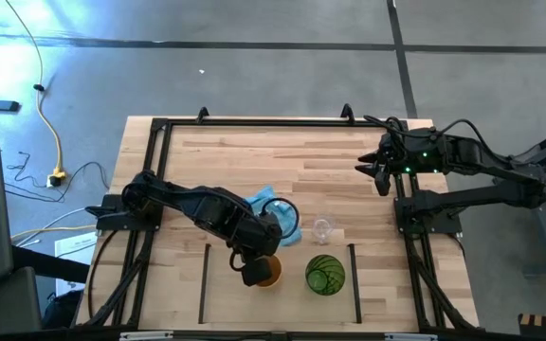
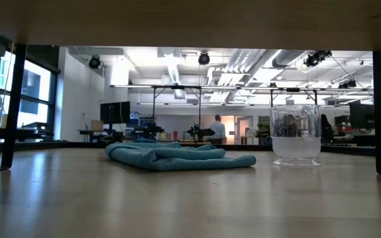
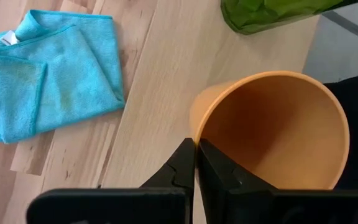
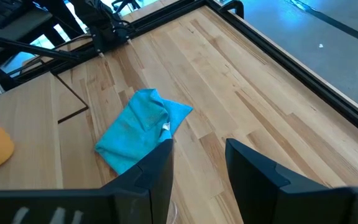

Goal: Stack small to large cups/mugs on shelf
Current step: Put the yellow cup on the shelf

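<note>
Now orange cup's (image 3: pixel 272 134) rim between the shut left hand's (image 3: pixel 194 163) fingers.

Floor: grey concrete (image 1: pixel 254 76) crossed by dark seams, seen from above around the desk.
Cable: a yellow cord (image 1: pixel 47 114) trails over the floor to a yellow plug box (image 1: pixel 57 176).
Ceiling: white, hung with ducts and pipes (image 2: pixel 243 63) and a round lamp (image 2: pixel 204 58).
Windows: tall dark-framed panes (image 2: pixel 35 99) at one side, letting in daylight.
Far room: benches with equipment (image 2: pixel 118 132); a person (image 2: pixel 217 128) stands in the distance.
</note>
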Motion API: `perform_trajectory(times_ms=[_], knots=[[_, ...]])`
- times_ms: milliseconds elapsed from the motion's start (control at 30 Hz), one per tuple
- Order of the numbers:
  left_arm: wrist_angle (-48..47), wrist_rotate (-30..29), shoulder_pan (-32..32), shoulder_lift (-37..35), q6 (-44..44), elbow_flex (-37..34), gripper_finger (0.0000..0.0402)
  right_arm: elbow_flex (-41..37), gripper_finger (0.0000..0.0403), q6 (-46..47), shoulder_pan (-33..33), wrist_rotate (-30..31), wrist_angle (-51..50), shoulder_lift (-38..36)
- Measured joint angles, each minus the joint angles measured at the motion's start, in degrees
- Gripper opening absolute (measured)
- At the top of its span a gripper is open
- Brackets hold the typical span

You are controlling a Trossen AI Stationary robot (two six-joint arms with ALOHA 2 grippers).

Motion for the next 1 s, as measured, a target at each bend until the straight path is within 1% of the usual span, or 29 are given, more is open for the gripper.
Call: perform_trajectory(times_ms=[100, 1000], knots=[[0.00, -0.78, 0.01, 0.00, -0.03, 0.00, 0.0000, 0.01, 0.0138, -0.64, -0.01, 0.01, -0.01, 0.00], [-0.87, -0.25, 0.33, -0.11, 2.16, -0.07, 0.0000, 0.00, 0.0138, -0.83, 0.00, 0.02, -0.02, 0.04]])
